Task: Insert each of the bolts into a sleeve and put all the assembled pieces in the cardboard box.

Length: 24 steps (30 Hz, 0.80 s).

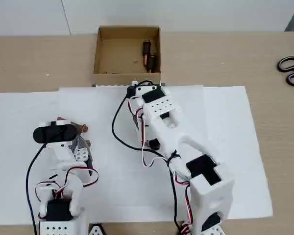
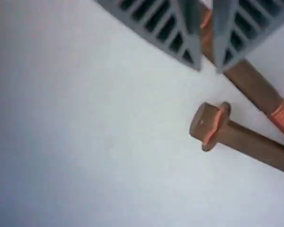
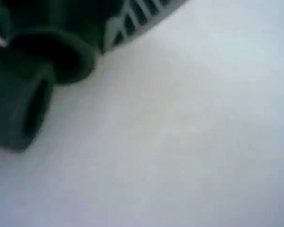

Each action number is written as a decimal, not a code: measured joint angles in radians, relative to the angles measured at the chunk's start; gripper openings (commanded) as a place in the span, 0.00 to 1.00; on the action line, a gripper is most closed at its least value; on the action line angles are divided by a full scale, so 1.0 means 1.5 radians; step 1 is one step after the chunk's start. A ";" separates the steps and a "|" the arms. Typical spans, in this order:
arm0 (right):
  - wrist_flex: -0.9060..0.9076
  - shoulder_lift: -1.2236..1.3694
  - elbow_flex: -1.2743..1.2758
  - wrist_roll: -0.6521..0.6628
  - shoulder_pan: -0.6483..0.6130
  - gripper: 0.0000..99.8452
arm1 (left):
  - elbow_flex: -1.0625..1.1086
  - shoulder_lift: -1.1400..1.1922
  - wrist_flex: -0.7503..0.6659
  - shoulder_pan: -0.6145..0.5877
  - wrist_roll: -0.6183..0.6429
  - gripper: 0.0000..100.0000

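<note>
In the left wrist view my left gripper has its two grey fingers drawn close around a copper bolt that lies slanted on the white paper. A second bolt with a hex head lies free right beside it. From above, this gripper sits at the left with the bolts at its tip. My right gripper is low over the paper, just in front of the cardboard box. A dark sleeve lies against it. Assembled pieces rest inside the box.
A white paper sheet covers the work area on the wooden table. Scissors lie at the far right edge. The right arm's body and cables stretch across the middle of the sheet.
</note>
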 measured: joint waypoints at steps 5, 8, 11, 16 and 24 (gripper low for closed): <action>0.115 -0.006 -0.151 0.006 0.001 0.00 | 0.000 0.000 0.000 0.000 0.000 0.01; 0.136 -0.053 -0.198 0.024 0.000 0.00 | 0.000 0.000 0.000 0.000 -0.001 0.01; 0.142 -0.116 -0.206 0.027 0.023 0.00 | -0.009 0.000 0.009 0.000 -0.040 0.01; 0.142 -0.200 -0.190 0.028 0.094 0.00 | -0.107 0.000 0.052 0.000 -0.097 0.00; 0.142 -0.325 -0.011 0.028 0.202 0.00 | -0.340 0.199 0.104 -0.034 -0.127 0.00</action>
